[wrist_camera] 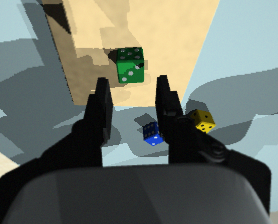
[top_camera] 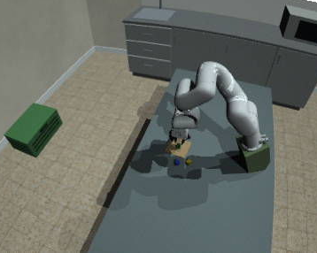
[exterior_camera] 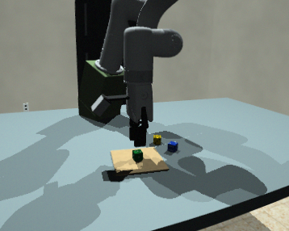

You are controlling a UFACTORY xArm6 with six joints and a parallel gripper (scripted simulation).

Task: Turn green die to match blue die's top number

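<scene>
The green die lies flat on the tan mat, near the mat's middle; it also shows in the exterior view. The blue die and the yellow die lie on the table beside the mat, apart from each other. My gripper hangs above the mat, over the green die. Its fingers stand partly apart with nothing between them. In the exterior view the gripper is a little above the green die on the mat. The pips on the blue die show in the wrist view.
The arm's green base block stands on the table behind the mat. The table's front edge runs close on the right. A kitchen counter stands beyond the table.
</scene>
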